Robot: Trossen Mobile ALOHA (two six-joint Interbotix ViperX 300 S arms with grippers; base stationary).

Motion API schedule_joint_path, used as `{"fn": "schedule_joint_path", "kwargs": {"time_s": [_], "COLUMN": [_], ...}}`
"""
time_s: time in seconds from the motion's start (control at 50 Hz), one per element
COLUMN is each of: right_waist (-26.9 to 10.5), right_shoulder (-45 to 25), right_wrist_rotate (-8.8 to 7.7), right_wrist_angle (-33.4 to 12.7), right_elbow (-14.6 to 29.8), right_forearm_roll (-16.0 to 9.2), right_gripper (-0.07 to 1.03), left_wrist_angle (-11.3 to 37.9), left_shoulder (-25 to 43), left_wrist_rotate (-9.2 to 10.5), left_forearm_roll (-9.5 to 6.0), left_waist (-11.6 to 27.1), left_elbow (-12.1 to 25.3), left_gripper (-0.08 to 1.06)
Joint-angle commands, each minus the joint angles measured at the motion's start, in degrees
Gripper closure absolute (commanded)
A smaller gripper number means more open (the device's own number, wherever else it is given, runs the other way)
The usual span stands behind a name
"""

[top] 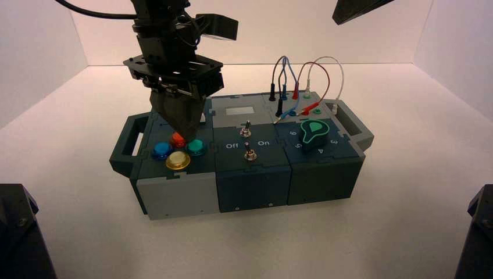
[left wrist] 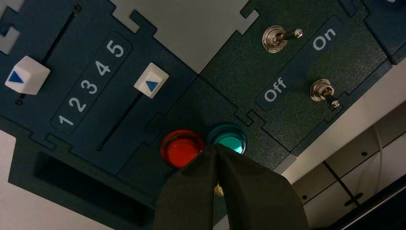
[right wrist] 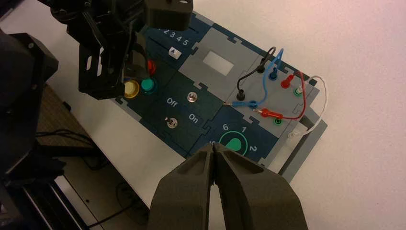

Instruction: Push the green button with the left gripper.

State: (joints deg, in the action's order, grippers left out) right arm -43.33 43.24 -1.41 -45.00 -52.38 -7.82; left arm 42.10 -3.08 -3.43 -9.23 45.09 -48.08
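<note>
Risk: red dome button [top: 178,139] or yellow dome button [top: 178,160] pressed instead, given tight clustering and slight sideways drift on descent; glancing contact possible from narrow wedge tip. Left gripper [left wrist: 216,146]: fingers together, nothing between, above button cluster. Green dome button [top: 196,147]: box's left module, right of cluster, just beside and below fingertips. Right gripper [right wrist: 213,144]: idle above pointer knob [right wrist: 233,144].

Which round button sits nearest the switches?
The green button, rightmost in the high view; the blue button is leftmost, red and yellow between. The left gripper hangs over them; the right gripper idles farther right.
</note>
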Motion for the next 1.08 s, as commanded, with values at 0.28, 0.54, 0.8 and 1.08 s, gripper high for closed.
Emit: {"fn": "schedule_joint_path", "kwargs": {"time_s": [0.28,0.54,0.8,1.08], "right_waist": [-0.4,-0.4,-0.4,-0.4], "right_shoulder": [0.8,2.7,5.4,9.1], "right_wrist_rotate": [0.09,0.44,0.79,0.97], "right_wrist_angle": [1.1,1.1,1.0,0.4], "right_elbow": [0.1,-0.6,-2.9,-5.0], "right_forearm_roll": [-0.2,-0.2,-0.3,-0.7], "right_gripper": [0.99,0.99,0.99,0.99], "left_wrist_angle": [-0.1,0.4,1.3,1.3], "left_shoulder": [1.9,-2.8,-14.2,-14.9], "left_wrist_rotate": [-0.35,-0.35,1.32,1.76], "left_forearm_roll": [0.09,0.97,1.05,1.14], "left_waist": [1.8,2.2,2.1,2.1], "left_elbow": [0.9,1.9,1.6,0.8], "left_gripper": [1.01,1.01,1.01,1.01]}}
